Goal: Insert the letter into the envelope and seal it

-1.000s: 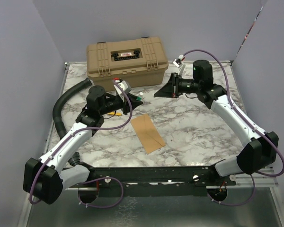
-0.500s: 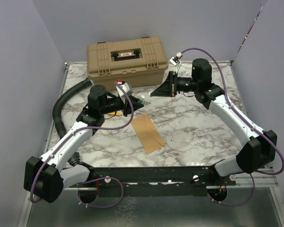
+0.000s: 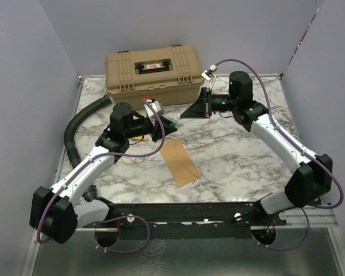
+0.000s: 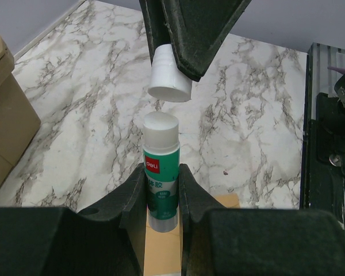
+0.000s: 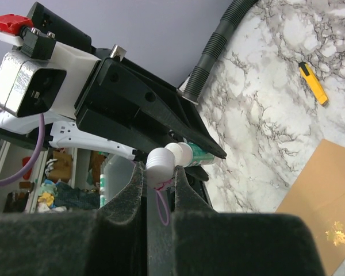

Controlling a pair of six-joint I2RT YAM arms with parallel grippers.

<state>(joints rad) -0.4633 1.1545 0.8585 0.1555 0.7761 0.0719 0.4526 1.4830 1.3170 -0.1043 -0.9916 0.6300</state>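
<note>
Above counter (image 3: 241, 144): L tool (image 4: 161, 187) clenched on glue stick (image 4: 160, 150), R tool (image 5: 158, 175) clenched on white cap (image 4: 168, 76), just apart; prob. putting cap back on glue. Envelope (image 3: 180, 161) flat on counter btwn arms; letter not visible.

Glue stick (image 4: 160, 172) label: red "deli" logo; white Chinese characters "体胶" beneath, partly hidden.

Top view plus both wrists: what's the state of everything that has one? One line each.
glue stick: uncapped, clamped in the left gripper
cap: off the stick, just clear of its tip, pinched in the right gripper
envelope: flat on the table, nothing gripping it; flap state unclear
case: lid closed
</note>
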